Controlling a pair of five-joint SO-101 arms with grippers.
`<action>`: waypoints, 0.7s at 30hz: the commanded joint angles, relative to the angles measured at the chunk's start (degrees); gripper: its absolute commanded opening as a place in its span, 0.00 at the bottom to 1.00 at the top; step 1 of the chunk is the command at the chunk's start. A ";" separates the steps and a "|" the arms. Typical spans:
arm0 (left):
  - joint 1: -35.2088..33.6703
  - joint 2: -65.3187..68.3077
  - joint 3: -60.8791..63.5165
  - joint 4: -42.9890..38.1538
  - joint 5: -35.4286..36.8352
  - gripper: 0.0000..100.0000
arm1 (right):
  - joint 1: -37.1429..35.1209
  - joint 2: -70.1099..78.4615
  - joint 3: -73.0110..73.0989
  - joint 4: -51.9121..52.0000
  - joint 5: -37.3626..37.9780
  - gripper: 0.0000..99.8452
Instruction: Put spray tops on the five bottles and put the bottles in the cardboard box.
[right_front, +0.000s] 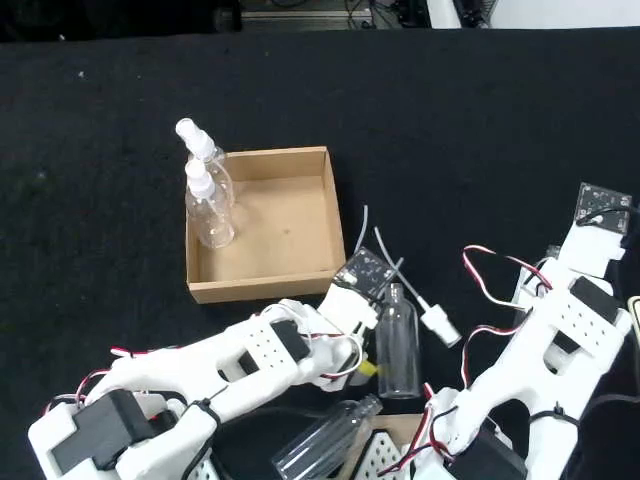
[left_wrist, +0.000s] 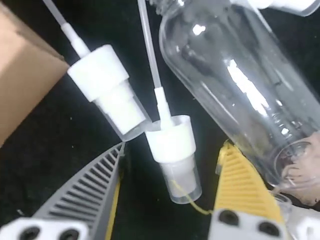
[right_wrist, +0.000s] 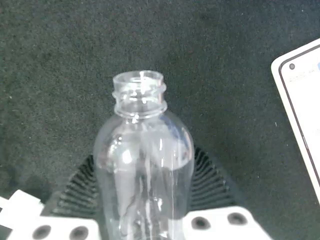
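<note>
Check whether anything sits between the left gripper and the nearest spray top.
Nothing visible blocks it. The spray top lies between the left gripper's open fingers. A second spray top lies just beside it, and a bottle lies close by the yellow finger.

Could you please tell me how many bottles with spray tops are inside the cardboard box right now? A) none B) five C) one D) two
D: two capped bottles sit in the cardboard box, side by side against one wall.
</note>
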 joint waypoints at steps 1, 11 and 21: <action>0.57 -0.35 -0.66 -0.79 0.26 0.18 | 1.14 0.13 -0.48 -0.88 0.62 0.04; -0.04 -0.35 -4.79 8.26 0.26 0.09 | 1.14 0.13 -0.48 -0.88 0.62 0.04; -6.37 -0.35 -24.31 39.74 -10.55 0.04 | 1.05 0.13 -0.48 -0.88 0.62 0.04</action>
